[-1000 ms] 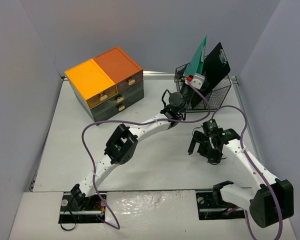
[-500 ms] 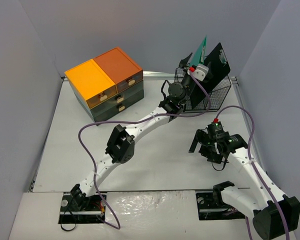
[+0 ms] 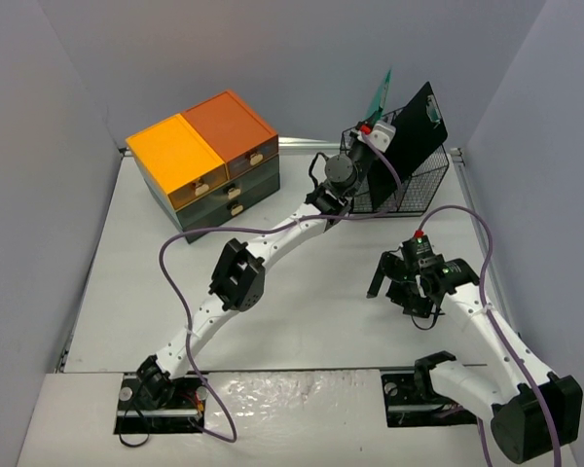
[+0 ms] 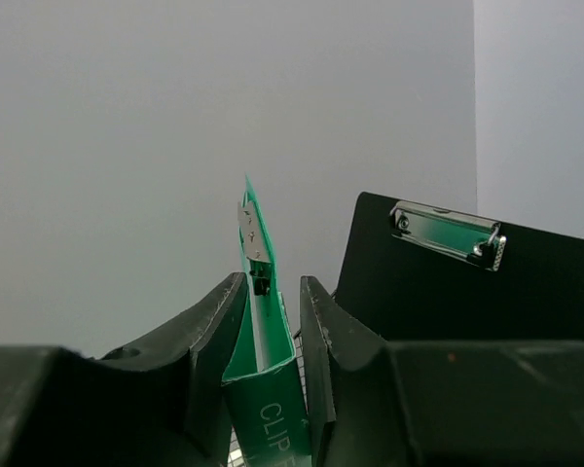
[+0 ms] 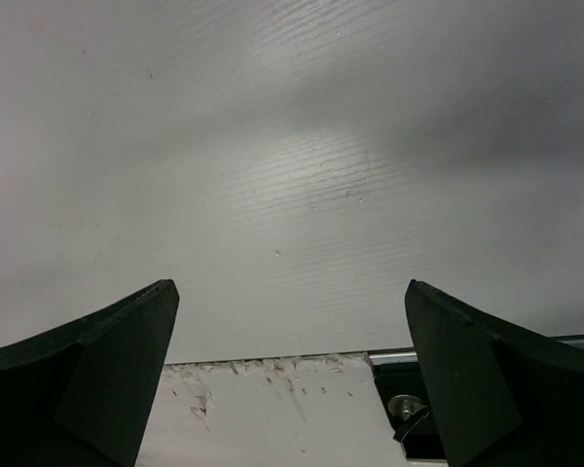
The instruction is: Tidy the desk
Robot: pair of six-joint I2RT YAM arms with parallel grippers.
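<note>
The desk (image 3: 141, 282) is a white tabletop. At its back right stands a black wire basket (image 3: 414, 190) holding a green clipboard (image 3: 383, 90) and a black clipboard (image 3: 416, 122), both upright. My left gripper (image 3: 368, 138) reaches into the basket from the left. In the left wrist view the left gripper (image 4: 273, 284) is shut on the green clipboard (image 4: 260, 345), with the black clipboard (image 4: 526, 292) just to its right. My right gripper (image 3: 401, 292) hovers open over the desk at mid right. In its wrist view the right gripper (image 5: 290, 287) holds nothing, with only bare desk (image 5: 292, 165) below.
An orange-topped dark green drawer chest (image 3: 209, 156) sits at the back left with its drawers closed. Grey walls enclose the desk on three sides. A scuffed white board (image 5: 273, 418) runs along the near edge by the arm bases.
My left gripper, already at the green clipboard, closed its jaws round it; the clipboard now stands more upright. The right arm shifted slightly right, then held still.
</note>
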